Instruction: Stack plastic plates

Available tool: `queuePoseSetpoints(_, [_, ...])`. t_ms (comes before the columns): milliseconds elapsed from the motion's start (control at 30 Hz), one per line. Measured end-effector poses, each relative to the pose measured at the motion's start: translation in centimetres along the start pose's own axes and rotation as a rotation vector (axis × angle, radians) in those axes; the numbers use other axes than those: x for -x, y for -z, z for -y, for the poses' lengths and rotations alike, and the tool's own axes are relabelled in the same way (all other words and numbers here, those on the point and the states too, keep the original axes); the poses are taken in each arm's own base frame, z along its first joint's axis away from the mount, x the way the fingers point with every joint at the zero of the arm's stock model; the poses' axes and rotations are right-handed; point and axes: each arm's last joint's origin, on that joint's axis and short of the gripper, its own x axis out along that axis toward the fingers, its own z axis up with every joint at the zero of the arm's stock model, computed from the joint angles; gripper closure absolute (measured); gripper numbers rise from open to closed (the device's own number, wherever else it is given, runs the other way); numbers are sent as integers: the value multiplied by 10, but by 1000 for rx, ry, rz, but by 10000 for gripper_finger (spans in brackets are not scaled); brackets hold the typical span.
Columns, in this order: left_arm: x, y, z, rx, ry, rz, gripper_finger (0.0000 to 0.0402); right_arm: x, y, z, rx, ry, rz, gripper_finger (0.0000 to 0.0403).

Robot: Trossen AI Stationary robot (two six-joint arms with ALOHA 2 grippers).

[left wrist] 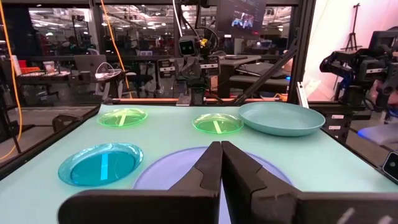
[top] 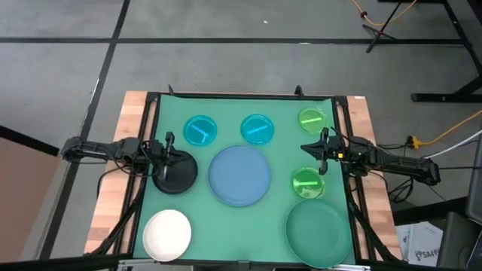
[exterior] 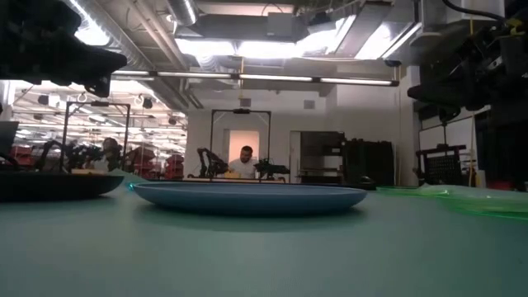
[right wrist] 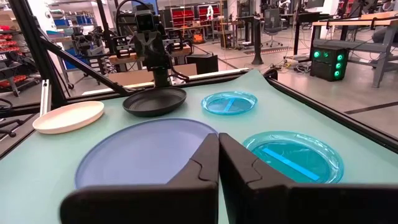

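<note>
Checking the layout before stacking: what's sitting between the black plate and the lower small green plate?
In the high view, the large blue plate lies between the black plate and the lower small green plate.

**Setting: robotics laboratory, open-plan hall**

Green-covered tabletop (top: 226,218) in a black frame, on grey floor tiles. Background, low view centre: seated person (exterior: 245,164) among further robot arms (exterior: 208,161). Ceiling strip lights (exterior: 272,79), upper frame. Equipment racks (right wrist: 328,58), cables, workbenches beyond.
</note>
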Motion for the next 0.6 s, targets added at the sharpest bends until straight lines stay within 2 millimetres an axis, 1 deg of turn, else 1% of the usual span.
queuePoseSetpoints(300, [0,-1,0,7,0,10,398,0,0,0,1,0,3,402])
queuePoseSetpoints(367, [0,-2,0,8,-5,24,398,0,-2,0,25,9,27,402])
queuePoseSetpoints(600, [3,-22,-1,1,-28,229,398,0,-8,0,26,18,89,402])
